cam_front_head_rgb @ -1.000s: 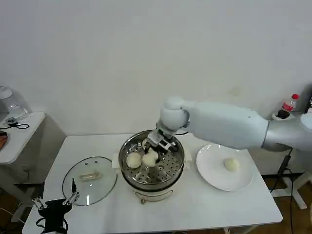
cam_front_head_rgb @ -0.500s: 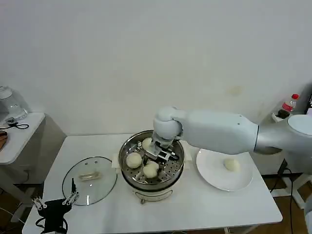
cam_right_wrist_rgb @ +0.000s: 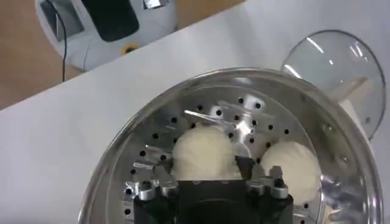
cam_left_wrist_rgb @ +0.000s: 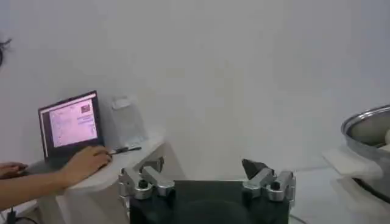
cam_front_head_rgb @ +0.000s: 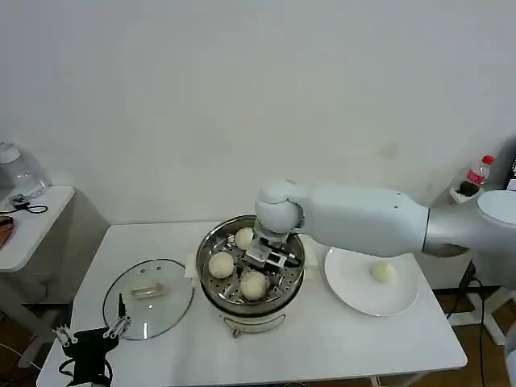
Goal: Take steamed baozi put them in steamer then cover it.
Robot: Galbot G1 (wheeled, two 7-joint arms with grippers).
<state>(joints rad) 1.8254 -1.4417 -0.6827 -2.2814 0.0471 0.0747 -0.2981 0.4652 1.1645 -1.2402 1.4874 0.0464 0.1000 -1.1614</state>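
At the near left corner of the white desk [cam_front_head_rgb: 339, 343], the left hand [cam_front_head_rgb: 90, 334] hangs parked just off the edge, its two metal-tipped fingers [cam_left_wrist_rgb: 141, 182] spread wide with nothing between them. Beside it, flat on the desk, lies the round clear glass cover [cam_front_head_rgb: 148, 297] with a metal rim and a pale oblong handle at its centre, well apart from the pot. In the middle of the desk stands the round shiny stainless-steel steamer [cam_front_head_rgb: 218, 295] on its cream base, with three small pale cream-white steamed baozi [cam_front_head_rgb: 254, 284] resting on its perforated tray: one at the back, one on the left, one at the front. The right hand [cam_front_head_rgb: 267, 256] reaches down into the steamer over the middle of the tray; in the right wrist view the front bun shows along with the hand's fingers [cam_right_wrist_rgb: 247, 168], though I cannot tell whether they press it. Just right of the steamer sits a flat white round plate [cam_front_head_rgb: 348, 290] carrying the fourth bun [cam_front_head_rgb: 383, 272].
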